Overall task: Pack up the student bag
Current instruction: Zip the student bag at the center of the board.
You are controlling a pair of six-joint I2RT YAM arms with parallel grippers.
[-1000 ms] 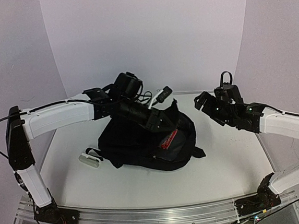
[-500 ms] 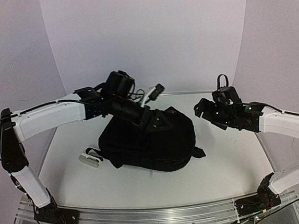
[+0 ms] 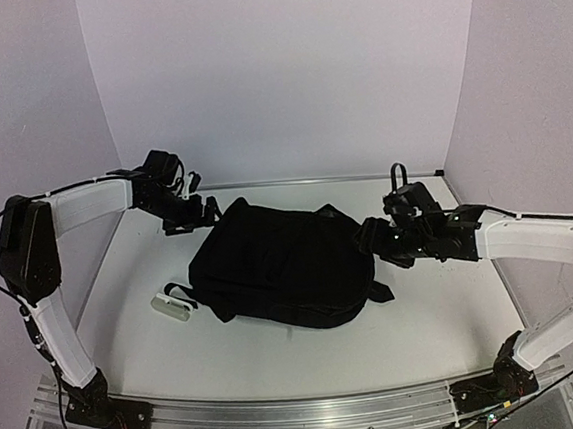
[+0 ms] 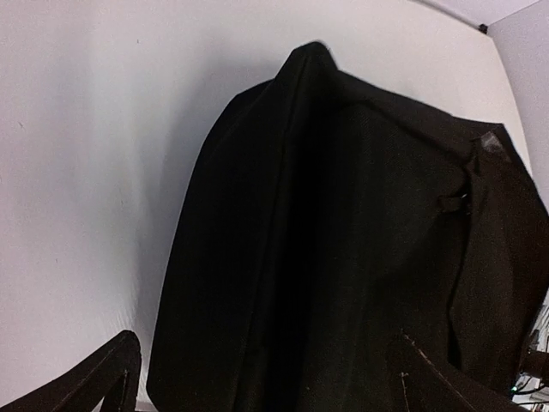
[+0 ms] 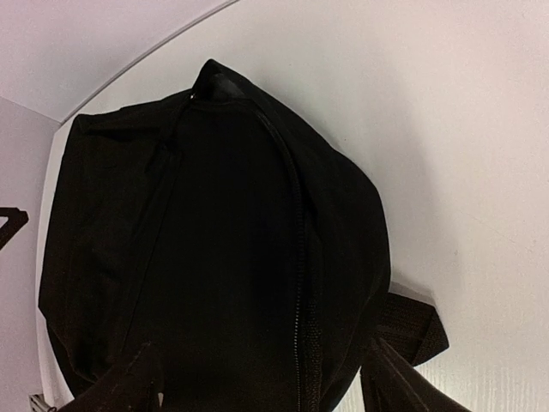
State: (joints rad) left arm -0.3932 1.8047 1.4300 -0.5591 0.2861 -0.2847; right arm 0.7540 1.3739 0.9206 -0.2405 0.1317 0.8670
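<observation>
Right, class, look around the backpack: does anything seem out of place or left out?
One thing: a small white object lies on the table just outside the student bag, at its left edge in the top view. With packing as the goal, it looks left out. I cannot tell what it is. The bag itself lies flat, with no visible damage.

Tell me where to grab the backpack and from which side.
Probably the zippered edge of the student bag, from the side of the right gripper: the soft bag lies flat, too wide to span, but that seam ridge can be pinched.

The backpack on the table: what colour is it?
The backpack is plain black, seen best in the top external view.
</observation>
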